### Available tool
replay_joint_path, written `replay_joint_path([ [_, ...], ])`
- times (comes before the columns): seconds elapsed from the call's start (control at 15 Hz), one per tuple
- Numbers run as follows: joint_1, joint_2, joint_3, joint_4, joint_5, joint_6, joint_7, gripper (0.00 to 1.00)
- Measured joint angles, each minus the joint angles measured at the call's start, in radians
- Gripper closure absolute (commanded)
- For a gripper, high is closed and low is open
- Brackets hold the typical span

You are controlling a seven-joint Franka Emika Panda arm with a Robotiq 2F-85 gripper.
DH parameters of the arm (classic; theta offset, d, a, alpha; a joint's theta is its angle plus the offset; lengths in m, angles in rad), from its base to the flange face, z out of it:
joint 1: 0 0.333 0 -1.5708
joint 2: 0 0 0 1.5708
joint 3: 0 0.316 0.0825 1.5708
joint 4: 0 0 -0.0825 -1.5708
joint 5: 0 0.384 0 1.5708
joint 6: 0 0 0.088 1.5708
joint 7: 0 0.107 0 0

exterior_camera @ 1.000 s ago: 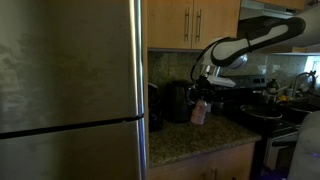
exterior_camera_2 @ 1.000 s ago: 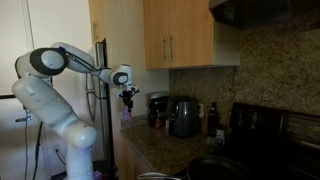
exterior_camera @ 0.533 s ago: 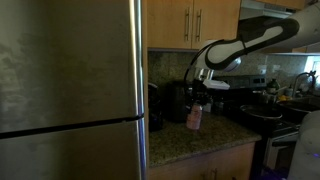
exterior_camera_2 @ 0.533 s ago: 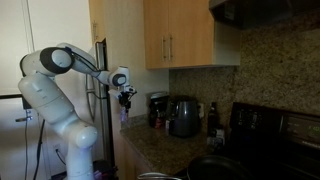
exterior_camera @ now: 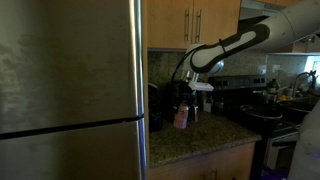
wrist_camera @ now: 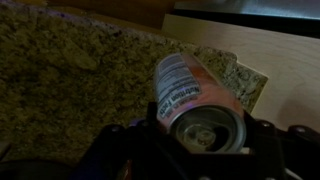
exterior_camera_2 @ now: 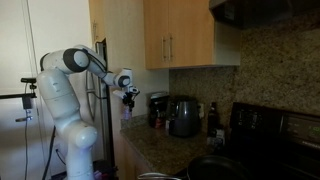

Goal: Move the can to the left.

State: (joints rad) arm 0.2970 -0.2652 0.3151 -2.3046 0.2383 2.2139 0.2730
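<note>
The pinkish-red can (exterior_camera: 181,117) hangs upright in my gripper (exterior_camera: 183,108) above the granite counter (exterior_camera: 190,145). In the other exterior view the can (exterior_camera_2: 125,110) sits under the gripper (exterior_camera_2: 127,100) near the counter's end by the fridge. In the wrist view the can (wrist_camera: 185,90) fills the middle, its silver top towards the camera, held between the two dark fingers of the gripper (wrist_camera: 200,135). The gripper is shut on the can.
A steel fridge (exterior_camera: 70,90) stands close beside the can. A boxy black appliance (exterior_camera: 168,100) and a kettle (exterior_camera_2: 184,117) stand at the back of the counter. Wooden cabinets (exterior_camera_2: 180,35) hang above. A stove (exterior_camera: 270,120) lies further along.
The arm has carried the can sideways towards the fridge and a little lower. The grip on the can has not changed.
</note>
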Motion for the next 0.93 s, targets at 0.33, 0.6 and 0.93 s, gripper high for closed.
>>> replay_joint_path([
  [0.33, 0.000, 0.081, 0.011, 0.003, -0.095, -0.001, 0.009, 0.54],
  [0.6, -0.001, 0.135, 0.008, 0.001, -0.168, 0.049, 0.009, 0.54],
  [0.93, 0.002, 0.171, 0.008, -0.012, -0.120, 0.217, 0.007, 0.54],
])
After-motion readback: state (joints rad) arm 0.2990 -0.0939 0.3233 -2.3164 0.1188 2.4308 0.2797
